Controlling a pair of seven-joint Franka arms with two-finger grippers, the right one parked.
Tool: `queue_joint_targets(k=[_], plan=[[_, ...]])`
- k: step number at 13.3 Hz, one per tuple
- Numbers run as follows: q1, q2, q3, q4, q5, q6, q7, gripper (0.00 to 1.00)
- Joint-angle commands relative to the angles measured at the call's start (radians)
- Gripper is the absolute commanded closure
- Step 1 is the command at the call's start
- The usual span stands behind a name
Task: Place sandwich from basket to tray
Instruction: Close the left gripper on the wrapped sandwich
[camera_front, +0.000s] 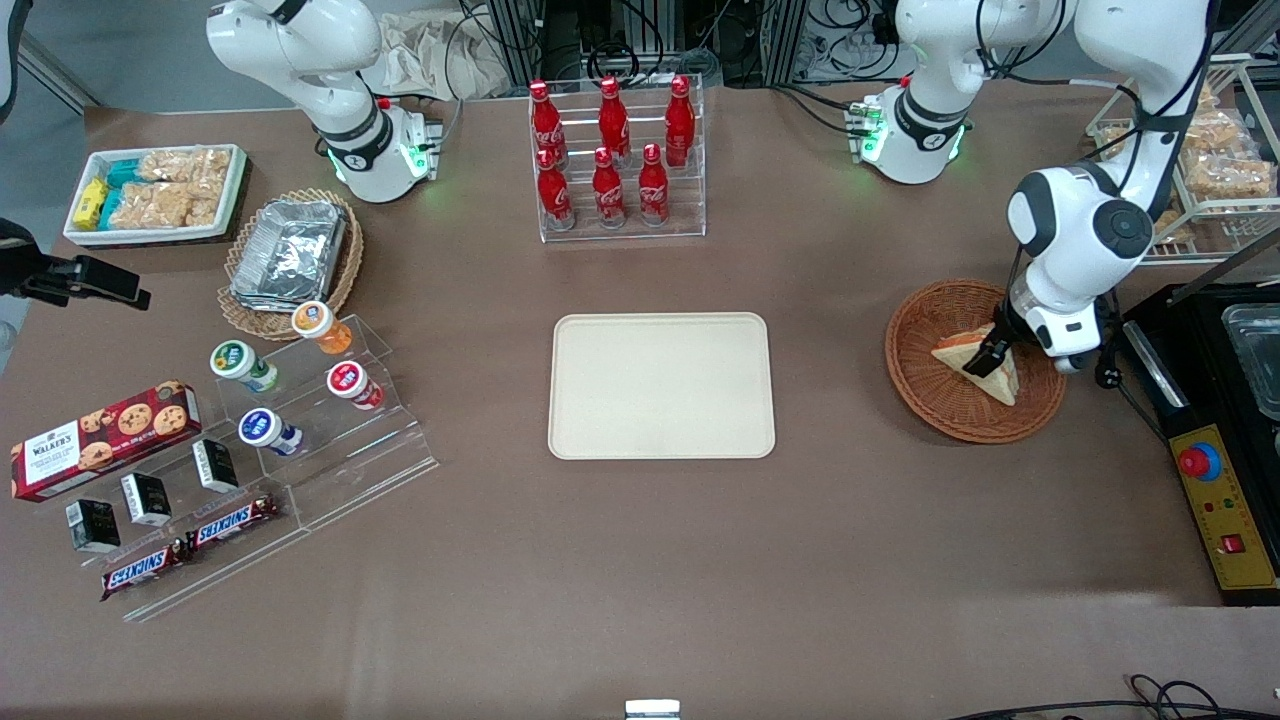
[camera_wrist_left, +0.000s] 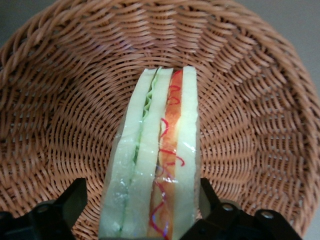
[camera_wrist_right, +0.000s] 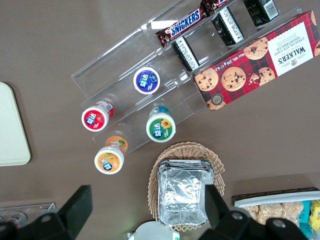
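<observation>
The sandwich (camera_front: 958, 353), a wedge of white bread with green and orange-red layers in clear wrap, lies in the round reddish-brown wicker basket (camera_front: 935, 405) toward the working arm's end of the table. My left gripper (camera_front: 992, 362) is down in the basket, open, with one finger on each side of the wedge. In the left wrist view the sandwich (camera_wrist_left: 160, 150) runs between the two dark fingers (camera_wrist_left: 70, 202) over the woven basket floor (camera_wrist_left: 65, 100). One finger has a small gap to the bread; the other sits right beside it. The beige tray (camera_front: 660, 385) lies bare at mid-table.
A rack of red cola bottles (camera_front: 610, 150) stands farther from the front camera than the tray. A black machine with a yellow control panel (camera_front: 1225, 505) sits beside the basket. Toward the parked arm's end are yogurt cups (camera_front: 290, 375), snack bars, a cookie box and a foil-tray basket (camera_front: 290, 255).
</observation>
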Motion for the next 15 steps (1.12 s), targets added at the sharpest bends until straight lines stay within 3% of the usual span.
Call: queue_joint_targets(k=[1, 5, 11, 15], plan=[[0.006, -0.006, -0.006, -0.024, 0.004, 0.076, -0.016, 1.00], [-0.006, -0.052, -0.012, 0.005, 0.007, 0.016, -0.014, 1.00], [-0.008, -0.182, -0.017, 0.238, 0.016, -0.451, 0.122, 1.00], [-0.008, -0.175, -0.015, 0.584, 0.016, -0.882, 0.251, 1.00]])
